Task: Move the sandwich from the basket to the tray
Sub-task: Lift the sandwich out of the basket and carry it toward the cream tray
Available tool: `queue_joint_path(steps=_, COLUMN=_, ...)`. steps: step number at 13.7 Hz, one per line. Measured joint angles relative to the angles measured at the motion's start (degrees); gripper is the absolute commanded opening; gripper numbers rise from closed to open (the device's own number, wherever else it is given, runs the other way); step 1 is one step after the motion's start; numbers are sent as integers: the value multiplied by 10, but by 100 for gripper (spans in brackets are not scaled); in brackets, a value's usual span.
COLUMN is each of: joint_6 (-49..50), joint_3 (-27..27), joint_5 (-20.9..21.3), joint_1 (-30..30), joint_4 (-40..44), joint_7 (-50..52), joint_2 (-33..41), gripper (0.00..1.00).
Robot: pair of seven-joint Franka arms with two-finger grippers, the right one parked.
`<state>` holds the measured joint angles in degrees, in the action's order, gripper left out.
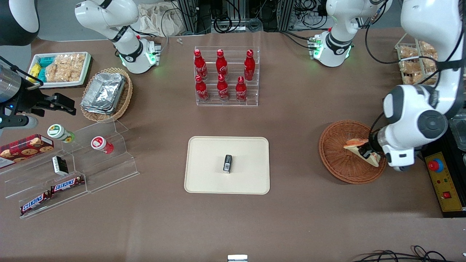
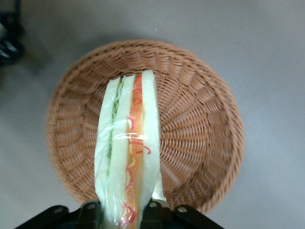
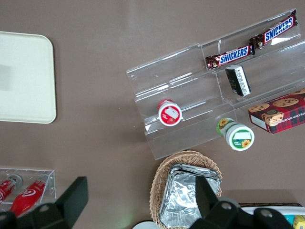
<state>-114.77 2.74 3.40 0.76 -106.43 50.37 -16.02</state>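
The sandwich [image 1: 362, 150] is a plastic-wrapped wedge of pale bread with orange-red and green filling [image 2: 128, 148]. My left gripper [image 1: 368, 150] is shut on it, black fingers [image 2: 155, 210] pressing its two bread faces. It hangs above the reddish-brown wicker basket [image 1: 336, 153], over the part of the basket nearest the working arm's end of the table. In the left wrist view the basket [image 2: 200, 129] lies under the sandwich and holds nothing else. The cream tray [image 1: 204, 174] sits at the table's middle, toward the parked arm from the basket.
A small black packet [image 1: 227, 163] lies on the tray. An acrylic rack of red cola bottles [image 1: 225, 76] stands farther from the front camera than the tray. A yellow control box with a red button [image 1: 442, 180] sits beside the basket. Snack shelves [image 1: 72, 167] are at the parked arm's end.
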Motion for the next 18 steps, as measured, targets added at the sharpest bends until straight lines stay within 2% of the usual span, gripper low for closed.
queue_joint_path(steps=4, joint_6=207, joint_3=1, joint_5=0, joint_1=-2, joint_4=183, joint_7=-132, joint_2=6, gripper=0)
queue_joint_path(steps=7, joint_6=273, joint_3=21, joint_5=-2, joint_1=-22, joint_4=269, joint_7=-189, joint_2=2, gripper=0)
queue_joint_path(steps=10, joint_6=272, joint_3=74, joint_5=-2, joint_1=-60, joint_4=284, joint_7=-193, joint_2=-27, gripper=0)
queue_joint_path(steps=13, joint_6=256, joint_3=110, joint_5=-2, joint_1=-118, joint_4=326, joint_7=-193, joint_2=-105, gripper=0)
queue_joint_path(steps=18, joint_6=119, joint_3=114, joint_5=-1, joint_1=-207, joint_4=368, joint_7=-196, joint_2=-233, gripper=0)
